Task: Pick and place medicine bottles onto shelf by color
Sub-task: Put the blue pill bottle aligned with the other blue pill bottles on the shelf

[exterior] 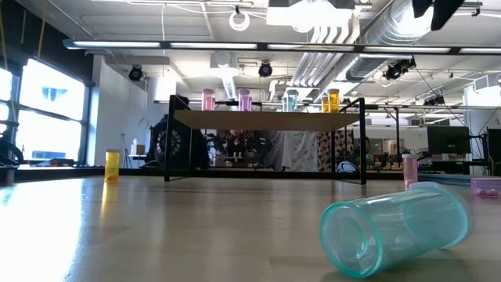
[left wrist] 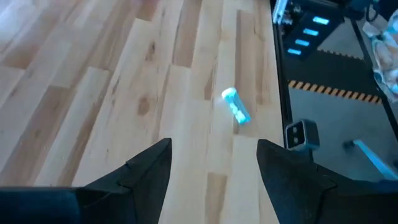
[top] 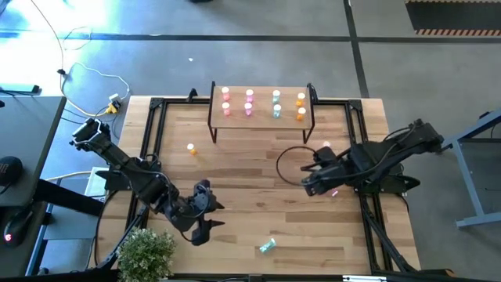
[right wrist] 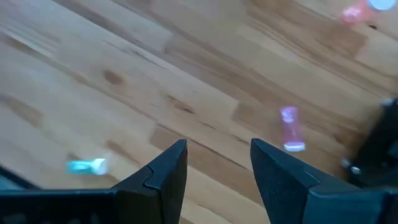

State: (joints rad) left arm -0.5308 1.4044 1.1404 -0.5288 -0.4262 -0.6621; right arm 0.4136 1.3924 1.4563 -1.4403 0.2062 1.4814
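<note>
Teal bottle (top: pixel 268 246) translucent plastic cylinder, lying on plank table (top: pixel 250 196), both claws spread, empty.

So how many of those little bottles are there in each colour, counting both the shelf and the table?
Pink bottles: 6
Orange bottles: 3
Teal bottles: 3
Total: 12

In the low view, a pink bottle (exterior: pixel 487 186) is cut off by the edge; the shelf (exterior: pixel 266 120) hides the bottles' bases.
</note>
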